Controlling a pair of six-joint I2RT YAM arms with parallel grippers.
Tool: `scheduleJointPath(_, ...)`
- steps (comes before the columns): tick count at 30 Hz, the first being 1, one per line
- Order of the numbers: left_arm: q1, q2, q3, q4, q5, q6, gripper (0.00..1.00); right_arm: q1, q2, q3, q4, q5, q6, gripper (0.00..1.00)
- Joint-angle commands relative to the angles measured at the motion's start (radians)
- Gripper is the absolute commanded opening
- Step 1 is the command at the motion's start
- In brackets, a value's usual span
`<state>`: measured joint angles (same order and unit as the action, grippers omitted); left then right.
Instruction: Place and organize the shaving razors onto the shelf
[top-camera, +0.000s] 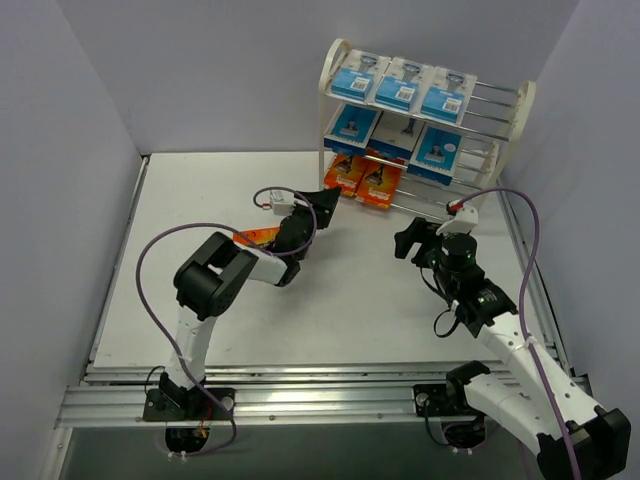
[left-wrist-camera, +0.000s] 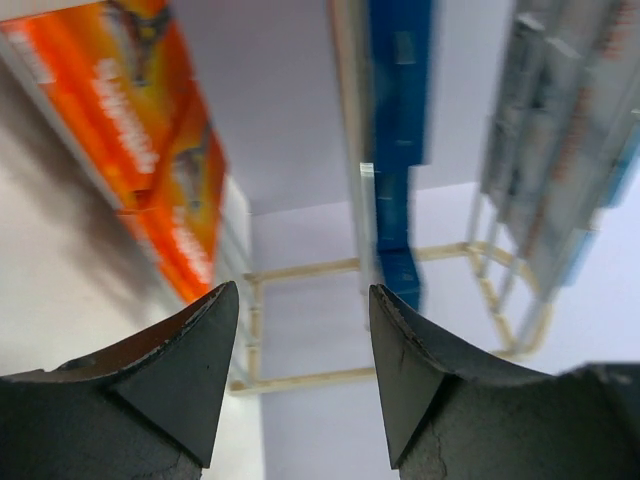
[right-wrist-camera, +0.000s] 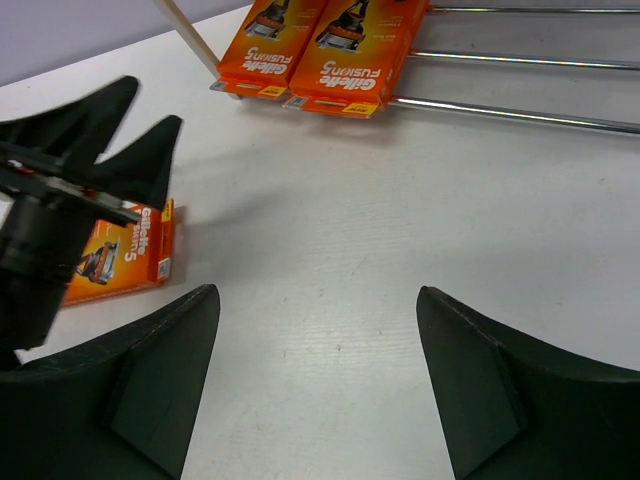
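- Three tiers of thin metal rods between rounded cream end frames make up the shelf (top-camera: 524, 103), upper right of the overhead view. Six blue packs (top-camera: 400, 85) — flat glossy cards — fill its top two tiers.
- Two orange boxes (top-camera: 362, 178) of printed card lie side by side at the left end of the bottom tier, with bare rods to their right.
- One loose orange box (top-camera: 258, 238) lies flat on the matte white table (top-camera: 200, 310), left of centre, partly under the left arm (top-camera: 215, 275). The part that shows runs roughly left to right.
- The left gripper (top-camera: 325, 203) is spread, with nothing between its dark wedge fingers. It points up-frame at the shelf, so the box lies behind its tips, down and left. This looks the nearer arm.
- The right gripper (top-camera: 412, 240), right of centre, is likewise spread and empty, well apart from that box.
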<state>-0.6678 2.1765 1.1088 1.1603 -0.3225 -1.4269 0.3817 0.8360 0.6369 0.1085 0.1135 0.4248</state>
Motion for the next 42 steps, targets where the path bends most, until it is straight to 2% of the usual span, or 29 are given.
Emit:
scheduleJointPath(1, 0.016, -0.138, -0.052, 0.099, 0.074, 0.04, 0.63, -0.009, 0.008, 0.009, 0.017, 0.049, -0.021, 0.75)
scheduleJointPath(6, 0.057, -0.297, -0.197, 0.012, 0.195, 0.071, 0.64, -0.007, 0.023, -0.002, 0.033, -0.001, -0.044, 0.73)
scheduleJointPath(8, 0.094, -0.397, -0.269, -0.043, 0.232, 0.075, 0.64, 0.011, 0.037, 0.003, 0.039, -0.032, -0.055, 0.63)
scheduleJointPath(10, 0.137, -0.519, -0.389, -0.097, 0.282, 0.15, 0.64, 0.045, 0.048, 0.015, 0.042, -0.011, -0.07, 0.6)
scheduleJointPath(11, 0.149, -0.573, -0.42, -0.156, 0.296, 0.178, 0.64, 0.084, 0.054, 0.017, 0.051, 0.001, -0.07, 0.6)
scheduleJointPath(12, 0.158, -0.693, -0.45, -0.209, 0.296, 0.219, 0.64, 0.104, 0.061, 0.02, 0.06, 0.012, -0.069, 0.6)
scheduleJointPath(14, 0.168, -0.821, -0.506, -0.434, 0.274, 0.353, 0.65, 0.162, 0.106, 0.023, 0.097, 0.034, -0.054, 0.61)
scheduleJointPath(15, 0.166, -0.942, -0.515, -0.597, 0.226, 0.394, 0.66, 0.181, 0.151, 0.026, 0.112, 0.035, -0.047, 0.61)
scheduleJointPath(16, 0.166, -0.995, -0.533, -0.666, 0.2, 0.439, 0.67, 0.198, 0.179, 0.032, 0.131, 0.037, -0.035, 0.61)
scheduleJointPath(18, 0.177, -1.129, -0.567, -0.773, 0.156, 0.439, 0.7, 0.242, 0.239, 0.043, 0.192, 0.028, -0.018, 0.61)
scheduleJointPath(21, 0.214, -1.24, -0.625, -0.914, 0.094, 0.419, 0.72, 0.278, 0.409, 0.089, 0.261, -0.007, 0.009, 0.61)
scheduleJointPath(24, 0.264, -1.276, -0.665, -1.011, 0.088, 0.396, 0.76, 0.31, 0.529, 0.158, 0.304, -0.038, 0.023, 0.61)
scheduleJointPath(29, 0.342, -1.215, -0.702, -0.978, 0.174, 0.398, 0.77, 0.327, 0.658, 0.221, 0.396, -0.097, 0.068, 0.58)
scheduleJointPath(34, 0.457, -1.134, -0.748, -0.872, 0.255, 0.398, 0.79, 0.33, 0.768, 0.264, 0.465, -0.156, 0.127, 0.55)
scheduleJointPath(42, 0.545, -0.976, -0.731, -0.746, 0.323, 0.419, 0.79, 0.335, 0.909, 0.329, 0.525, -0.173, 0.164, 0.52)
